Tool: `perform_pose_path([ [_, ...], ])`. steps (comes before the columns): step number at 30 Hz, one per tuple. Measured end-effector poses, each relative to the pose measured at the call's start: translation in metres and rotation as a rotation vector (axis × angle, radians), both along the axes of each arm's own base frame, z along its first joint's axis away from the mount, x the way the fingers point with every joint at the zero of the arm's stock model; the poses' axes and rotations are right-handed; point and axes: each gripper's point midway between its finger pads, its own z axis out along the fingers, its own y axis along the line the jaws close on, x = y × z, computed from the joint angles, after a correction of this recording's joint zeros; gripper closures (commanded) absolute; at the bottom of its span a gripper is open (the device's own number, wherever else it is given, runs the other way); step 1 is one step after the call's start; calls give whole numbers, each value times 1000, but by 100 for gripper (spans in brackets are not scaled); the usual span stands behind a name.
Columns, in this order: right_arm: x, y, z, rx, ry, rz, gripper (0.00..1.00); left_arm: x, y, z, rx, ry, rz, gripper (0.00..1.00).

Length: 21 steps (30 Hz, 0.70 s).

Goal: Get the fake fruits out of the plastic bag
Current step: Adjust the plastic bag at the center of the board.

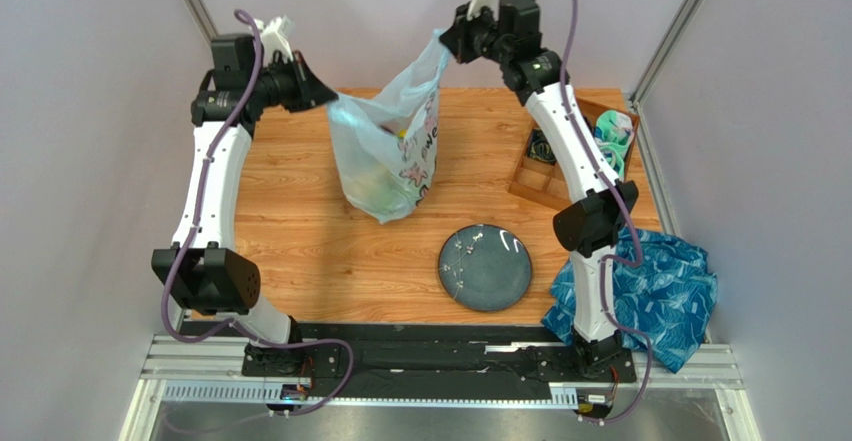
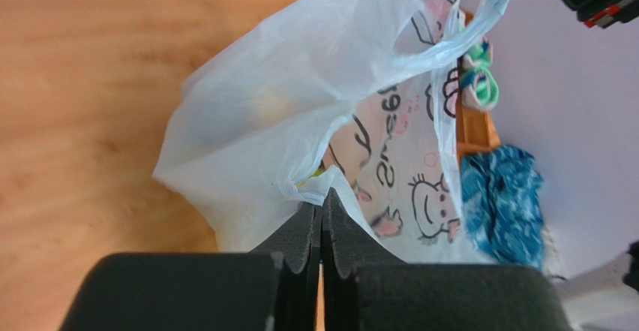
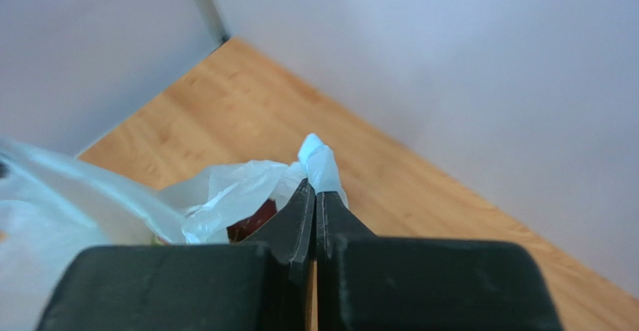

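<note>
Plastic bag [image 1: 388, 151] suspended at two points, fake fruits [image 1: 372, 187] dimly visible inside.
Left gripper [image 1: 322, 94], beyond and well left of the plate [image 1: 484, 267], is clamped on the bag's rim. The bag hangs beyond the plate. Right gripper [image 1: 448, 41], farther beyond the plate, is pinched tight on one handle.

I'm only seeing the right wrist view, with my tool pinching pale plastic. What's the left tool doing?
Observer: The left tool is shut on the opposite edge of the plastic bag, held raised.
Operator: Where can fruit go?
Observer: A blue-grey plate sits on the table, between the bag and the near edge.
Operator: Is fruit inside?
Observer: Yellowish fake fruits show through the bag's lower wall.
</note>
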Motion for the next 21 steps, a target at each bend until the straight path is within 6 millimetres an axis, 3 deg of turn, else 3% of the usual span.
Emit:
perform_pose_path([
  [2,19,-27,15,38,-43,-63,100,16,4,32,47,-118,-2,100],
  [4,26,-49,28,64,-65,-102,100,20,6,57,81,-212,-13,100],
  [6,19,-63,33,75,-64,-114,100,14,7,72,113,-276,-28,100],
  [8,-4,-73,24,68,-25,-108,100,2,6,74,142,-298,-53,100],
  [11,-59,-90,-11,33,82,-94,100,-33,-8,37,177,-230,-125,100],
  [12,-76,-94,-29,22,117,-89,96,-51,-16,10,188,-170,-164,100],
  [14,-112,-104,-72,-2,214,-84,70,-83,-29,-41,195,-39,-232,100],
  [16,-140,-110,-124,-27,346,-88,50,-118,-38,-99,204,116,-287,100],
  [17,-151,-113,-152,-45,423,-93,46,-132,-39,-122,209,182,-300,99],
  [18,-159,-114,-170,-54,479,-99,36,-147,-38,-146,220,251,-303,97],
  [19,-170,-117,-193,-78,546,-95,35,-159,-34,-163,228,308,-297,94],
  [21,-182,-118,-205,-101,608,-81,34,-171,-28,-178,249,363,-269,92],
])
